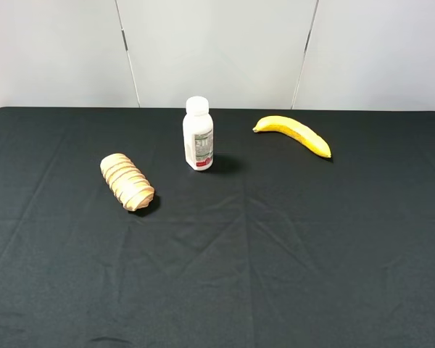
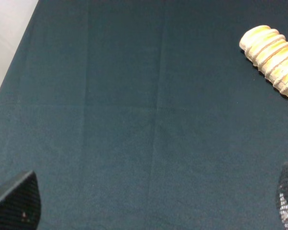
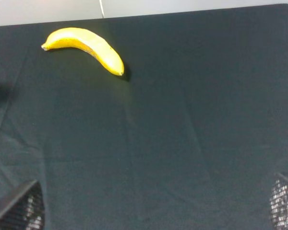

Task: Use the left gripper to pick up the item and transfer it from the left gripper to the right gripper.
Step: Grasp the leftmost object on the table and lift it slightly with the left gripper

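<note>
The item (image 1: 127, 181), a tan ridged loaf-shaped roll, lies on the black tablecloth left of centre, pointing diagonally. Neither arm appears in the exterior high view. The left wrist view shows the item (image 2: 273, 55) off to one side, well away from my left gripper (image 2: 152, 206). Only that gripper's two dark fingertips (image 2: 17, 201) show, far apart, so it is open with nothing between them. My right gripper (image 3: 151, 206) is also open, its fingertips (image 3: 19, 208) spread wide over bare cloth.
A white bottle (image 1: 198, 134) stands upright behind the item, near the table's middle. A yellow banana (image 1: 293, 134) lies at the back right, also seen ahead of the right gripper as the banana (image 3: 86, 45). White wall panels (image 1: 217, 51) close off the far edge.
</note>
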